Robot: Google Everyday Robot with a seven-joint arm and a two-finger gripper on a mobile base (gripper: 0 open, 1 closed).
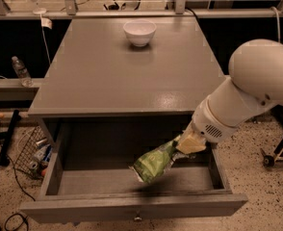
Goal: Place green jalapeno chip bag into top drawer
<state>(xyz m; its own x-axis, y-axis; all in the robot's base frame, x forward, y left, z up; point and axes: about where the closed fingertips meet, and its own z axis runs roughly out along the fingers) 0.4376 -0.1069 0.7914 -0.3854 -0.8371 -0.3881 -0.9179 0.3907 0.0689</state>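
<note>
The green jalapeno chip bag [154, 165] hangs tilted over the inside of the open top drawer [132, 207], a little above its floor, right of centre. My gripper [180, 145] comes in from the right under the cabinet top's front edge and is shut on the bag's upper right end. The bag's pale lower end points down and left. The drawer is pulled out, with its small round knob [138, 219] on the front panel.
A white bowl [139, 32] stands at the back of the grey cabinet top [108, 76]. A wire basket with cans [33, 153] sits on the floor to the left. A plastic bottle [21, 71] stands at far left. A wheeled stand base [276, 155] is at right.
</note>
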